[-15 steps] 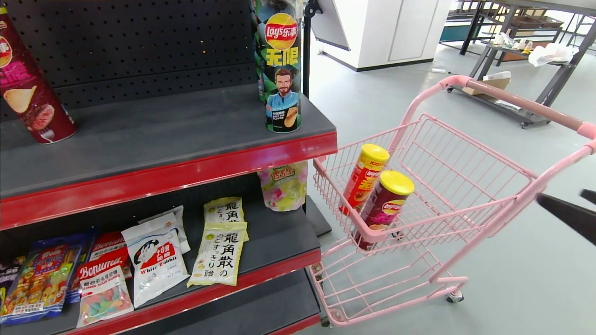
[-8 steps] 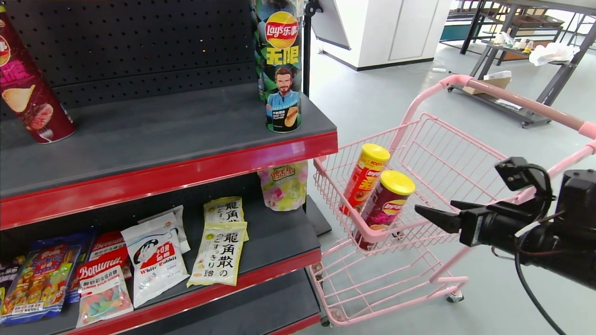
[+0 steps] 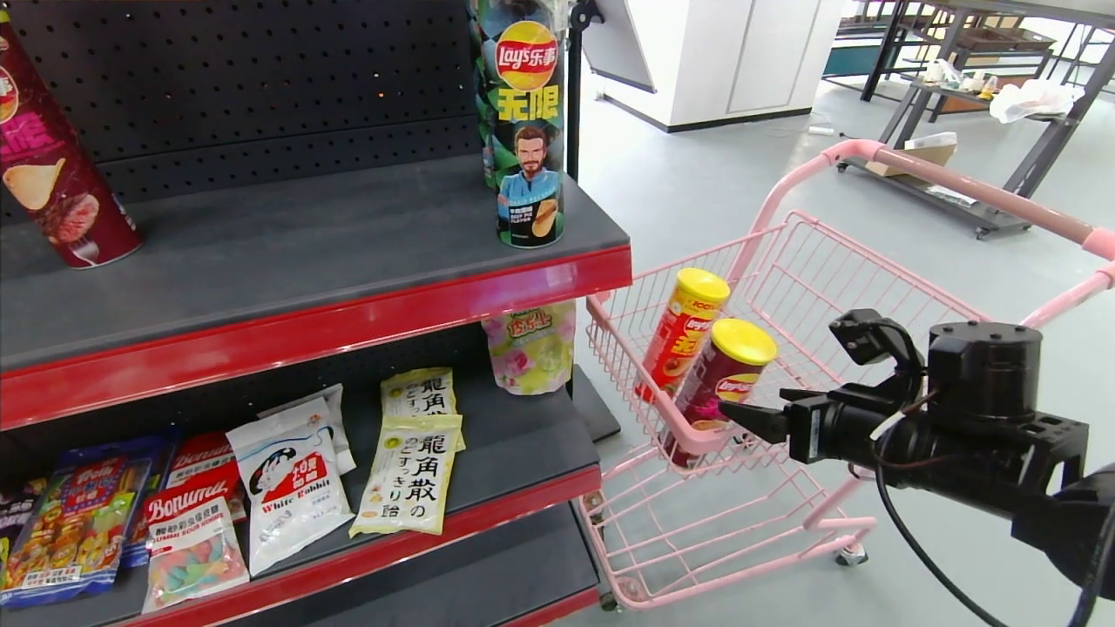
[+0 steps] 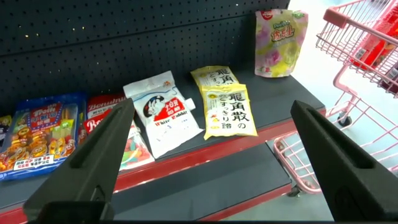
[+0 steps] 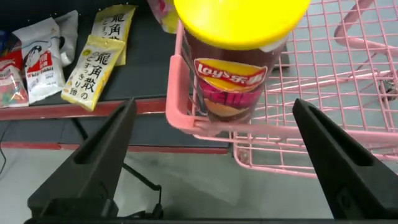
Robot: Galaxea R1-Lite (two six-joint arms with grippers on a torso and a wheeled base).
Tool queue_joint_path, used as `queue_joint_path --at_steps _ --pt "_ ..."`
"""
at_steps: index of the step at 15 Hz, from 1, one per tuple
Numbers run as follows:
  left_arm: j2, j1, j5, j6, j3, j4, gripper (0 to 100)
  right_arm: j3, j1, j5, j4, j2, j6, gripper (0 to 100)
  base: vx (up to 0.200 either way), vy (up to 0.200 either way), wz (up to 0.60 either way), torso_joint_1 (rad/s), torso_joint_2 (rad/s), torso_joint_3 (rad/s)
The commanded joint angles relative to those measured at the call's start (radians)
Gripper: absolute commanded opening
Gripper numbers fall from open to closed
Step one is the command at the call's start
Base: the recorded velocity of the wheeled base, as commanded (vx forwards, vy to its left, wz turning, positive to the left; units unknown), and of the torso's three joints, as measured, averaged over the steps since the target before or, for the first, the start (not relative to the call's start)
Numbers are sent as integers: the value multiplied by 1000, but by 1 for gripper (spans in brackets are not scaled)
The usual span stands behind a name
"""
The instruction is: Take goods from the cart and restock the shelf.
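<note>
So the pink wire shopping cart [image 3: 871,261] is parked right at the end of the dark grey shelf unit with red front edges [image 3: 348,322]. Two goods stand in the basket's corner nearest the shelf: a maroon crisp can with a yellow lid [image 3: 727,374] and, just behind it, a red crisp can with a yellow lid [image 3: 684,331], both tilted. Can't tell if they touch.

The right gripper [image 3: 751,409] hangs just outside the basket, level with the maroon can, fingers spread wide with nothing between them. The cart's pink top rim and wire wall sit between it and the can's lower part, but the upper part stands clear above the rim.

The head view gives you the top shelf: a tall green-and-black can [image 3: 527,131] at the cart end and a dark red can [image 3: 52,192] far left. The right wrist view shows the rim passing below the maroon can's label.

The left wrist view has the left gripper [image 4: 211,104], fingers also wide apart and empty, facing the lower shelf with yellow sweet packets [image 4: 227,109] and a white candy bag [image 4: 161,112].
</note>
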Motion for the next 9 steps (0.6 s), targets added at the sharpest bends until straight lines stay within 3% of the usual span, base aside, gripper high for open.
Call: queue_joint_path --at_steps 1,6,9 --pt "0 0 0 0 0 0 100 -49 0 -1 -9 80 3 100 0 0 0 0 0 0" --pt "0 0 0 0 0 0 100 -91 -3 -22 -165 238 26 100 0 0 0 0 0 0" --pt "0 0 0 0 0 0 100 -131 -3 -30 -181 273 33 100 0 0 0 0 0 0"
